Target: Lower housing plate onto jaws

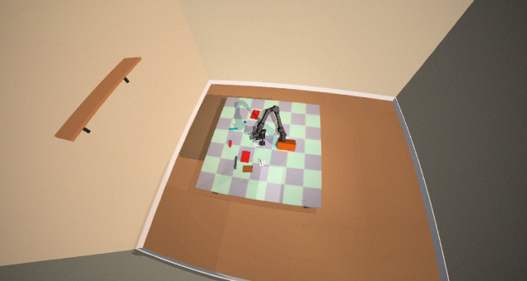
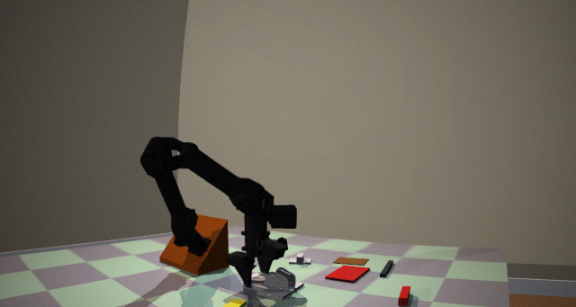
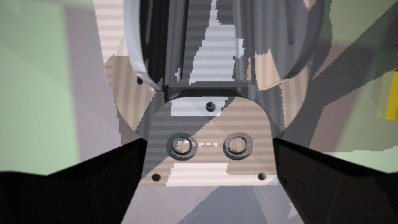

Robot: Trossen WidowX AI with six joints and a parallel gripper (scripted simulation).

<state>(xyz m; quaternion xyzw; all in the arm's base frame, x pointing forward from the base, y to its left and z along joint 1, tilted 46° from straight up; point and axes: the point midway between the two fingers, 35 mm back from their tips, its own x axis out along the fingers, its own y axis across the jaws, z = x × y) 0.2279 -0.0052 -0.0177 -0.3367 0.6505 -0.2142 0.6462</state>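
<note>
Checkered tabletop point(image 1: 294, 173) point(image 2: 432, 271) — housing plate point(image 3: 210, 127) between end effector's point(image 1: 258, 138) point(image 2: 256, 275) point(image 3: 210, 162) fingers (both sides).

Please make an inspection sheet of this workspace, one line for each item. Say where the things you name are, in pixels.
Surface: checkered table top point(image 1: 294, 174) point(image 2: 418, 289), in use.
Job's things: plate point(image 3: 210, 122), round posts point(image 3: 181, 145) showing in it; full seating cannot be told.
Clutter: red sheet point(image 1: 245, 156) point(image 2: 347, 274), brown sheet point(image 1: 247, 169) point(image 2: 351, 261), black bar point(image 1: 235, 162) point(image 2: 386, 268).
Gripper point(image 1: 256, 138) point(image 2: 257, 280) point(image 3: 207, 143): shut on the plate.
Cables: nothing seen.
Surroundings: wall shelf point(image 1: 99, 97), brown floor point(image 1: 263, 240).
</note>
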